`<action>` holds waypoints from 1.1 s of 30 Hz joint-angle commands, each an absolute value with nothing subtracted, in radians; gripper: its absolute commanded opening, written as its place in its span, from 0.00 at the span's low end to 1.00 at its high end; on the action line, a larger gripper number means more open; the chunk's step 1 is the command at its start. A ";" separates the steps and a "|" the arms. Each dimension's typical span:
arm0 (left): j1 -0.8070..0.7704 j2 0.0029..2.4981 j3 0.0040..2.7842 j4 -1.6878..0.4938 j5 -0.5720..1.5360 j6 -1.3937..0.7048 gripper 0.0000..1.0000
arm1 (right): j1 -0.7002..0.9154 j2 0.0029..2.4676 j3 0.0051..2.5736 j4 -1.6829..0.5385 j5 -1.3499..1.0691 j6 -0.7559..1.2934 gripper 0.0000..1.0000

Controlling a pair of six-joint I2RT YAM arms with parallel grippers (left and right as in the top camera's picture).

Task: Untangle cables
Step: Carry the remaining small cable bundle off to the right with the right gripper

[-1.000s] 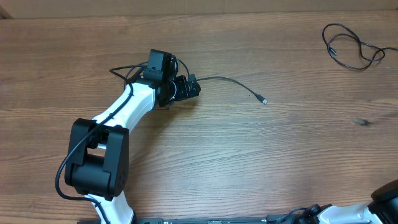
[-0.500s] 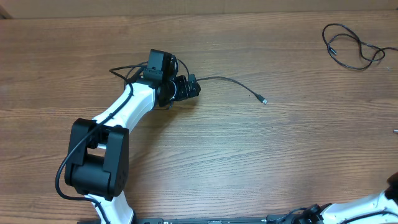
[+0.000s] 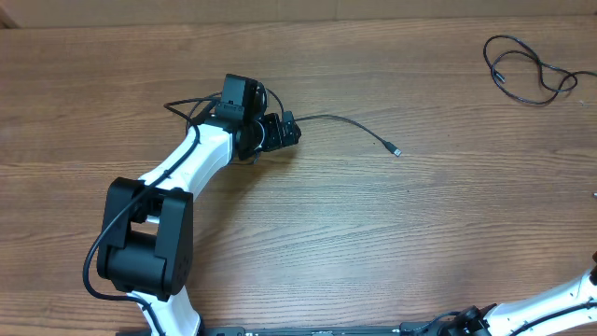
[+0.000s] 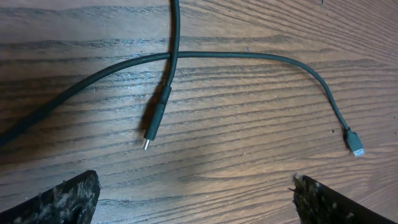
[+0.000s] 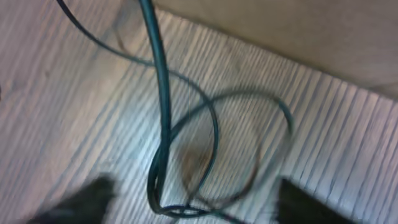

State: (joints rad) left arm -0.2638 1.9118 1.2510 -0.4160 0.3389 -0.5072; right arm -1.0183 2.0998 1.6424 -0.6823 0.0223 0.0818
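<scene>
One thin black cable (image 3: 347,121) runs from under my left gripper (image 3: 289,129) out to a small plug (image 3: 396,151) on the table. In the left wrist view two stretches of the cable (image 4: 249,57) cross, with one plug end (image 4: 152,124) in the middle and another plug (image 4: 355,144) at the right. My left gripper (image 4: 196,190) hangs open above them, holding nothing. A second cable (image 3: 527,70) lies loosely looped at the far right corner. The blurred right wrist view shows its loops (image 5: 186,137) ahead of my open right gripper (image 5: 196,196).
The wooden table (image 3: 373,233) fills the view. The left arm's white link and black base (image 3: 145,238) stand at the lower left. Only a white piece of the right arm (image 3: 550,303) shows at the bottom right corner. The table's far edge (image 5: 298,59) is close behind the loops.
The dark part of the right arm at the lower right edge has slid out of the overhead view. The left arm and the cable under it have not moved, but the looped cable's loose end has moved to the right edge.
</scene>
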 commanded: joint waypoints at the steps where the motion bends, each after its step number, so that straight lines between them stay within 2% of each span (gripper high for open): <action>1: -0.260 1.896 1.259 -0.415 0.329 -0.520 1.00 | -1.014 2.093 1.643 -0.708 0.017 0.081 1.00; 12: -0.260 1.896 1.259 -0.415 0.329 -0.520 1.00 | -0.994 2.030 1.766 -0.927 0.015 0.081 1.00; 17: -0.260 1.896 1.259 -0.415 0.329 -0.520 1.00 | -0.960 1.947 1.848 -0.952 -0.036 0.081 1.00; 19: -0.260 1.896 1.259 -0.415 0.329 -0.520 1.00 | -0.942 1.914 1.861 -0.946 -0.113 0.081 1.00; 25: -0.260 1.896 1.259 -0.415 0.329 -0.520 0.99 | -0.852 1.874 1.857 -0.960 -0.555 0.085 1.00; 33: -0.260 1.896 1.259 -0.414 0.330 -0.521 1.00 | -0.589 1.875 1.746 -1.011 -0.604 0.083 1.00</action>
State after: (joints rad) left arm -0.2638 1.9118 1.2510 -0.4160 0.3389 -0.5072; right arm -0.6838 1.8713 1.7954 -1.0100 -0.5377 0.0822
